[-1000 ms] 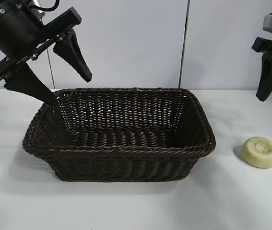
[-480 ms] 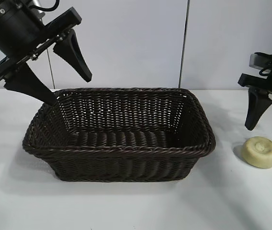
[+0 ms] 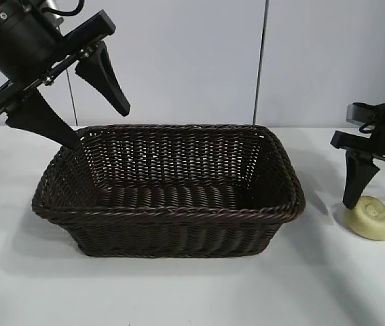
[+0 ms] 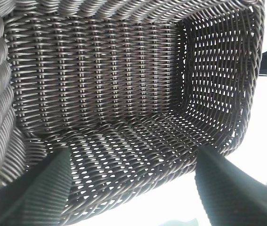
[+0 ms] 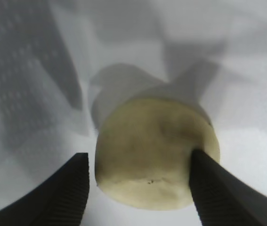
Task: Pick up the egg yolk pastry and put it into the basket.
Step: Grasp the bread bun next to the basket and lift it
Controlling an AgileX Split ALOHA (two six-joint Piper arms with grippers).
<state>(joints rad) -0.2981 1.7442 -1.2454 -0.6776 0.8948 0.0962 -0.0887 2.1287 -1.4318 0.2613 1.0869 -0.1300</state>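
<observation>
The small pale cream-yellow round egg yolk pastry [image 3: 371,217] lies on the white table [image 3: 192,292], at three o'clock of the large dark brown woven wicker basket [image 3: 172,204]. The right gripper [image 3: 375,204] straddles it, jaws released, one finger perhaps touching. Next, I judge: clench, lift, carry toward nine o'clock. The left gripper [image 3: 90,122] hangs spread above the basket's ten o'clock corner.

Lab: bare white table [image 3: 178,292], panelled wall [image 3: 199,61]

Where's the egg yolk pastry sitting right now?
In the exterior view the egg yolk pastry lies on the white table at the far right, outside the basket, between the open fingers of the right gripper.
</observation>
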